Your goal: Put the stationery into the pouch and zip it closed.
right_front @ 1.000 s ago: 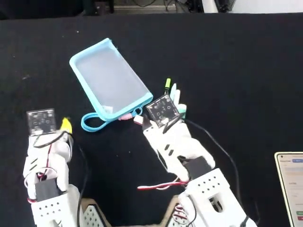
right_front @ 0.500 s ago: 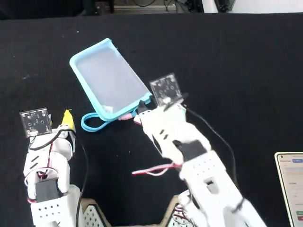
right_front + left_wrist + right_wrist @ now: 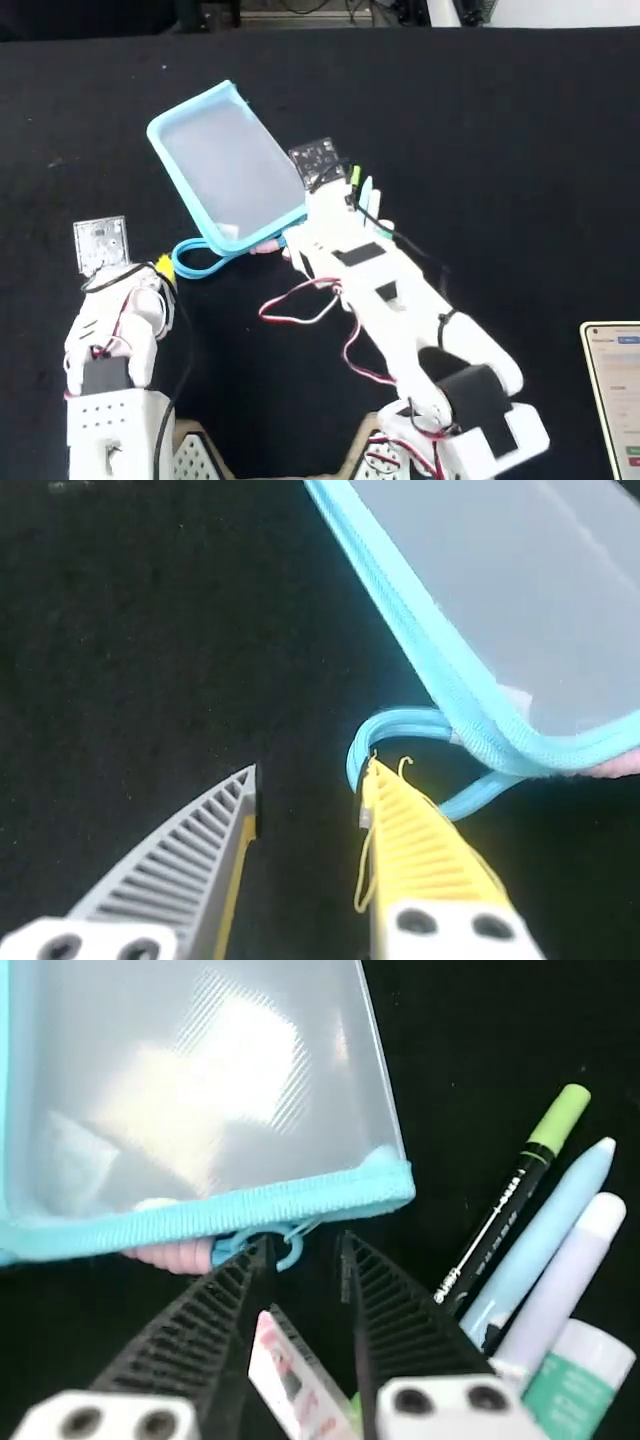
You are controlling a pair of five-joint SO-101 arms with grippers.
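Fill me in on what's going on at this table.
Two robot arms are working on a blue-edged pouch that lies on a black table. The right gripper is open, with its tips at the pouch's zipper pull. The left gripper is also open and sits next to the pouch's strap loop. The pens lie on the table beside the pouch and are not yet inside it.
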